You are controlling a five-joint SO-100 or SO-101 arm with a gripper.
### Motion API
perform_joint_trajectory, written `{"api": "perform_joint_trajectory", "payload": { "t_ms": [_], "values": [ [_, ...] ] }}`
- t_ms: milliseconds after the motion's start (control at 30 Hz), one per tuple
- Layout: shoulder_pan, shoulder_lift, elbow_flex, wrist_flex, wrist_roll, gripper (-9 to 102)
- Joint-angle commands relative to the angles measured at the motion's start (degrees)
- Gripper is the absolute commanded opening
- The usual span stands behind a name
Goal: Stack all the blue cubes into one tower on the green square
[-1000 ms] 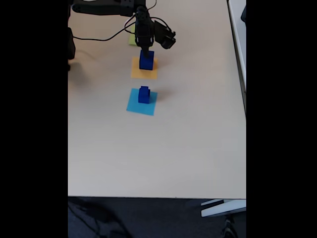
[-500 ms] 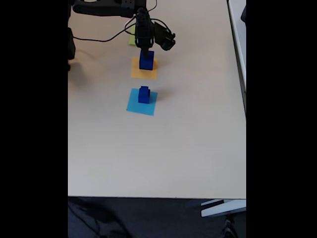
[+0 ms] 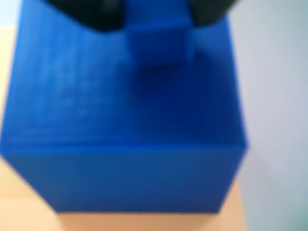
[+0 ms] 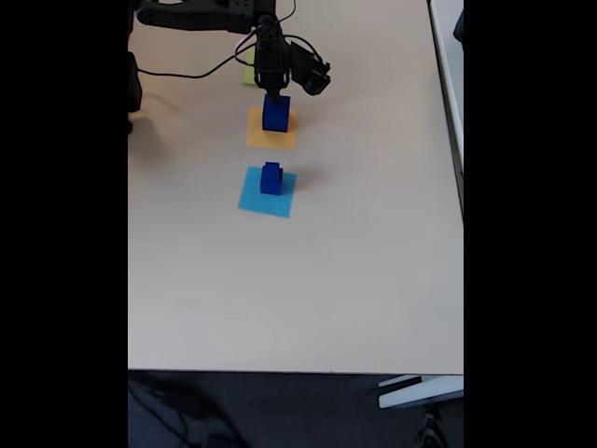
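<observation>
**Gripper over the large cube on the orange square**

In the fixed view we see the black two-finger gripper [image 4: 274,94] at the far end of the pale beige table [image 4: 373,280], directly above a large dark blue solid cube [image 4: 275,114] that sits on a flat orange paper square [image 4: 270,138]. In the wrist view that large cube [image 3: 120,134] takes up most of the picture, with a small dark blue cube [image 3: 159,45] resting on its top face between the two dark fingertips of the gripper [image 3: 156,14]. The fingertips stand on either side of the small cube; the picture is blurred, so we cannot tell whether they press on it or stand slightly apart from it.

Nearer to us in the fixed view, a flat light-blue paper square [image 4: 267,200] carries a short pile of dark blue cubes [image 4: 271,178], a smaller one on a larger one. Beyond the orange square, just left of the gripper, a corner of the flat yellow-green paper square [image 4: 248,75] peeks out beside the arm; no cube is visible on the part that shows.
</observation>
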State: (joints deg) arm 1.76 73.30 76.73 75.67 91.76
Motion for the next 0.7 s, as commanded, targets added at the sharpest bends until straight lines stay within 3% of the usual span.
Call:
{"api": "perform_joint_trajectory", "payload": {
  "t_ms": [0, 433, 667],
  "values": [
    [0.6, 1.1, -0.8, -1.0, -0.9, 2],
    [2.8, 4.5, -3.0, 1.0, -5.9, 3],
    [5.7, 2.8, -16.7, 11.4, -8.7, 3]
  ]
}}
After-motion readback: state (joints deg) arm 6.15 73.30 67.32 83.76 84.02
